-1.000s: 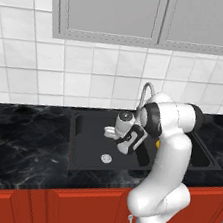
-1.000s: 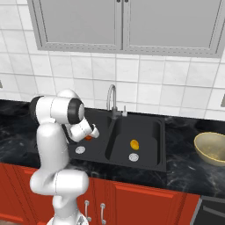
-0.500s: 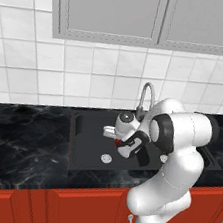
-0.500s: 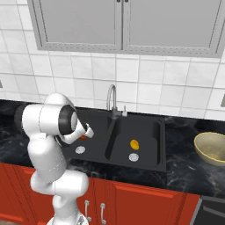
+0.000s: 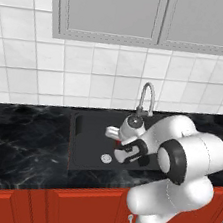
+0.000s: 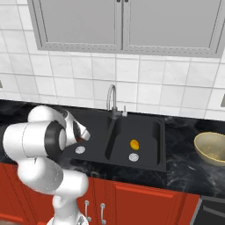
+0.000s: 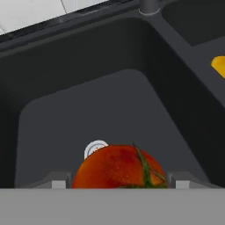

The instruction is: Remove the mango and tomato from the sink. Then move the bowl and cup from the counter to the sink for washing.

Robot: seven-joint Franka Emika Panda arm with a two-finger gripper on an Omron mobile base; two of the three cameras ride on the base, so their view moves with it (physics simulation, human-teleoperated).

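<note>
The white arm's two-finger gripper (image 7: pixel 118 186) clasps the round red-orange tomato (image 7: pixel 118 169) to lift it clear of the black matte double-basin sink (image 7: pixel 79 101)

Tomato (image 7: pixel 118 167) bottom hidden by the gripper's body, mango (image 7: pixel 219 66) cut off by frame edge.

Black marbled counter (image 6: pixel 184 145) runs wall to wall over red cabinet fronts. Set into it, the sink (image 6: pixel 160 132), matte black, two basins side by side, faucet (image 6: pixel 112 99) rising at the back between them. In the right basin, the mango (image 6: pixel 134 143) sits just behind the drain. In the left basin, the tomato (image 7: pixel 118 169) is close to that basin's drain, whether resting on the floor I cannot tell. Out on the counter, well right of the sink, the bowl (image 6: pixel 212 147) stands upright.
</note>
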